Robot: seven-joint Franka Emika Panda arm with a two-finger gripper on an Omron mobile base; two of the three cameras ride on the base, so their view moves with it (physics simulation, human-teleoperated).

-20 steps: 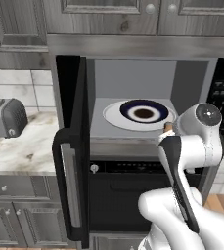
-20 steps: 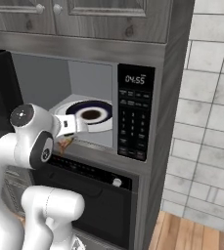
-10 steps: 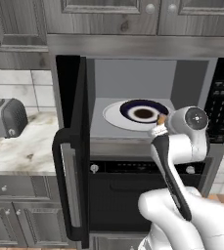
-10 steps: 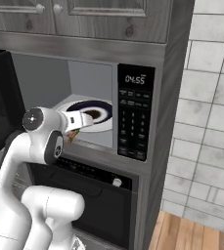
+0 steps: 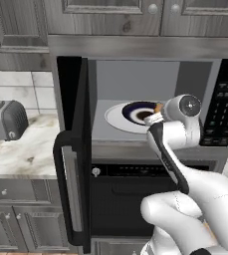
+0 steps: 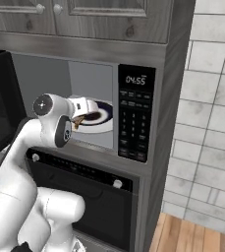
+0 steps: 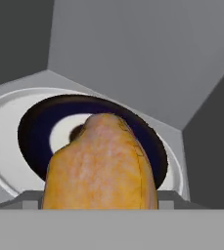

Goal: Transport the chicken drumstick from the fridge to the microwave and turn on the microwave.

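While the microwave (image 5: 150, 104) stands with its dark door swung wide, the left base view shows the hand (image 5: 155, 115) reaching into the cavity, a sliver of the chicken drumstick (image 5: 158, 107) showing at its tip, just over the near edge of the dark blue plate (image 5: 140, 112) on the white turntable (image 5: 116, 117). A grey toaster (image 5: 5, 119) sits on the counter (image 5: 21, 157), well off to the hand's left.

From the right base view, the hand (image 6: 82, 117) is clamped on the drumstick (image 6: 79, 121) — the brown lump hangs beneath it, at the plate's (image 6: 99, 114) near rim, with the button panel (image 6: 134, 120) to its right.

Through the hand view, the drumstick (image 7: 101, 166) sits between the fingers, with the plate (image 7: 35, 132) and turntable (image 7: 1, 141) just beyond it.
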